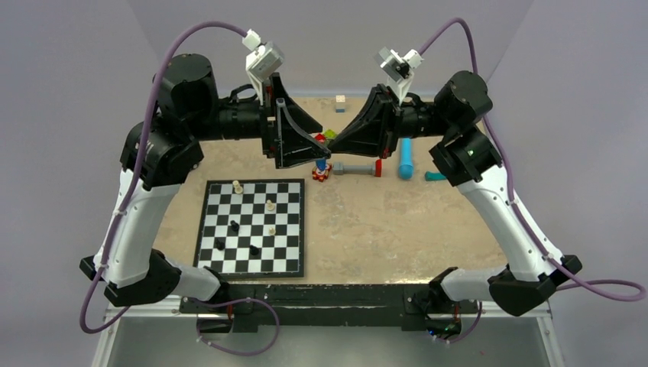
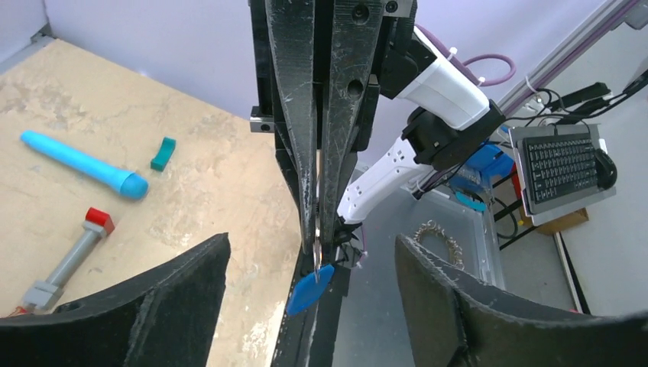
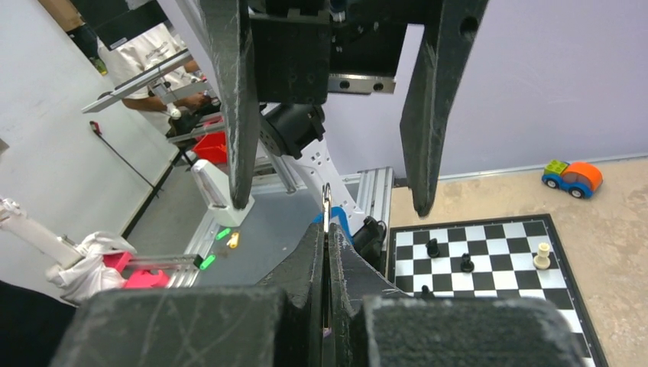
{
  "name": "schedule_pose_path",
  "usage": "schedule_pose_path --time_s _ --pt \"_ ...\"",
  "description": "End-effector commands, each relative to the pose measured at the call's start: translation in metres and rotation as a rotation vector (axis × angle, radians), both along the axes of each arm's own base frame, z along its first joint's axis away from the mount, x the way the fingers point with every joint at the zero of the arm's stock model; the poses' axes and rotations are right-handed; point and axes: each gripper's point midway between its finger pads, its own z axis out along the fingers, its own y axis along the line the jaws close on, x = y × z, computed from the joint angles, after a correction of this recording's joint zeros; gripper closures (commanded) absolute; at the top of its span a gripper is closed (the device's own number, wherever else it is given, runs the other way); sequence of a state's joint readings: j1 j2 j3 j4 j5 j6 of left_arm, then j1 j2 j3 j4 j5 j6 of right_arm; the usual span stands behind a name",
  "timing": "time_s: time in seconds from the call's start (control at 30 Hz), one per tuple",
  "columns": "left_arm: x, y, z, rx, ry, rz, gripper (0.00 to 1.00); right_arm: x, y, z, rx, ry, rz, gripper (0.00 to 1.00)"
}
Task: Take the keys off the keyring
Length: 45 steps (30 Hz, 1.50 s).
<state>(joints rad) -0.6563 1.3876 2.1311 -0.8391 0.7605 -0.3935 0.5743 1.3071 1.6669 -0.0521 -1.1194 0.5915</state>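
Both arms are raised and meet above the middle of the table. My right gripper (image 1: 330, 150) (image 3: 327, 233) is shut on the keyring's thin metal ring (image 2: 317, 252), whose edge pokes out past its tips (image 3: 326, 200). The blue tag (image 2: 309, 290) hangs below it, above the table (image 1: 322, 164). My left gripper (image 1: 317, 145) (image 2: 312, 238) is wide open, with its two fingers (image 3: 238, 153) on either side of the right gripper's tip and touching nothing. I cannot make out any keys.
A chessboard (image 1: 252, 227) with several pieces lies at the front left. Behind the grippers on the table are a grey bar with a red end (image 1: 355, 168), a light-blue cylinder (image 1: 406, 158), a teal piece (image 1: 435, 176), a small red-and-white toy (image 1: 322, 174) and a small block (image 1: 340, 103).
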Motion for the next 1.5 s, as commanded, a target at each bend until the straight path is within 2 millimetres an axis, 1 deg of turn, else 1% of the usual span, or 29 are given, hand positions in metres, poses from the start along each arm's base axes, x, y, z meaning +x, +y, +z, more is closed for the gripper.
schedule_pose_path --time_s 0.0,0.13,0.27,0.5,0.57,0.63,0.7,1.13,1.47 --pt "-0.010 0.017 0.024 -0.004 -0.112 0.036 0.20 -0.017 -0.010 0.009 0.020 -0.049 0.008 1.00" --pt "-0.008 0.021 0.017 0.039 -0.106 0.053 0.34 -0.021 -0.013 0.005 0.009 -0.040 -0.001 1.00" --pt "-0.009 0.018 0.012 0.043 -0.087 0.027 0.44 -0.020 -0.014 0.005 0.009 -0.035 -0.022 1.00" --pt "-0.012 0.008 0.004 0.057 -0.053 -0.031 0.46 -0.021 -0.015 0.008 0.012 -0.038 -0.027 1.00" --pt "-0.012 0.005 0.005 0.051 -0.050 -0.043 0.48 -0.021 -0.015 0.008 0.011 -0.037 -0.027 1.00" --pt "-0.013 0.002 0.005 0.047 -0.048 -0.053 0.52 -0.021 -0.015 0.009 0.013 -0.039 -0.027 1.00" --pt "-0.012 0.000 0.005 0.048 -0.044 -0.057 0.53 -0.022 -0.015 0.009 0.014 -0.039 -0.028 1.00" --pt "-0.013 -0.005 0.005 0.042 -0.039 -0.079 0.57 -0.020 -0.015 0.009 0.011 -0.036 -0.037 1.00" --pt "-0.012 -0.007 0.001 0.049 -0.034 -0.085 0.67 -0.020 -0.015 0.009 0.010 -0.033 -0.035 1.00"
